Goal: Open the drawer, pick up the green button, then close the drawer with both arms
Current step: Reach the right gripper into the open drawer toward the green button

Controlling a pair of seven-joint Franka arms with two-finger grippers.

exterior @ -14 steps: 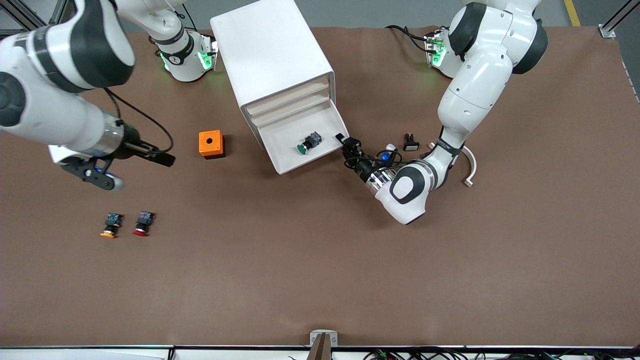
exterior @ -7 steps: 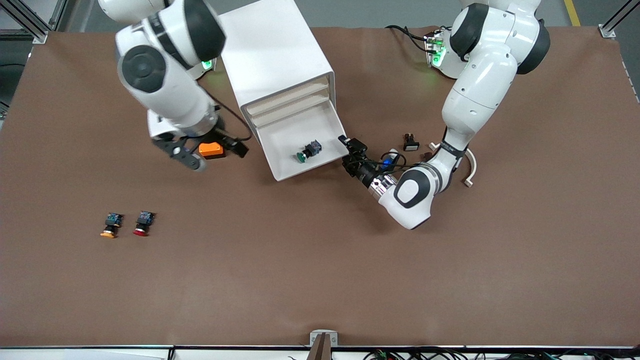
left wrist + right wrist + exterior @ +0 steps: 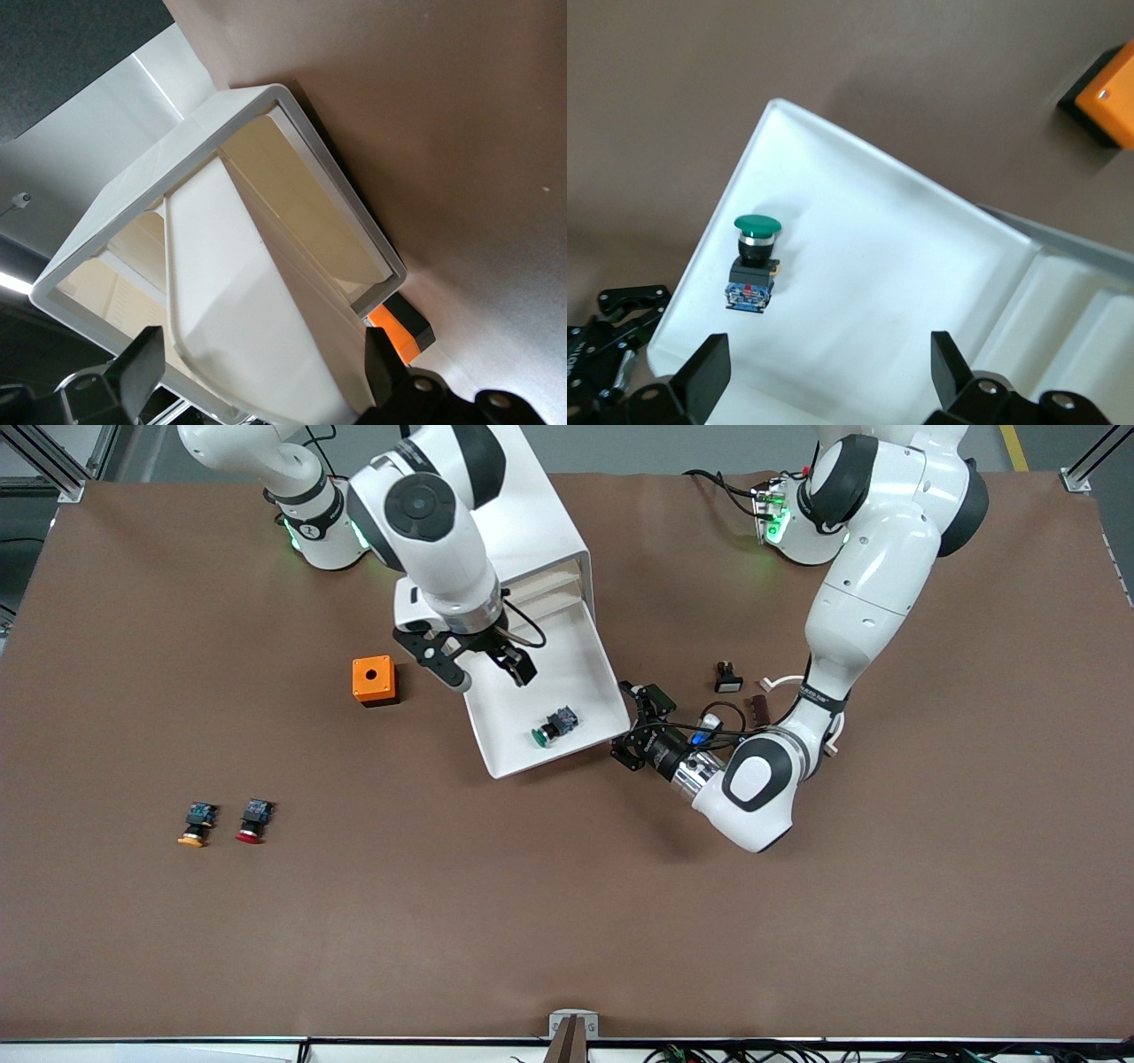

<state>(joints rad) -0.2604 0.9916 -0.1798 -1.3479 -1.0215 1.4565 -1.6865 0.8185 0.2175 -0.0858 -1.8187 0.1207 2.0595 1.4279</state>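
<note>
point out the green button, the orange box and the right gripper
green button [image 3: 757,227]: right wrist view, on its round green cap, lying in the open drawer
orange box [image 3: 373,679]: front view, on its top face beside the hole
right gripper [image 3: 489,672]: front view, midway between its open fingertips, over the drawer

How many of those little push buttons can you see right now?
3. The green button lies in the open drawer. The orange-capped button and red-capped button lie side by side toward the right arm's end, nearer the front camera. The closed drawers may hide more.
</note>
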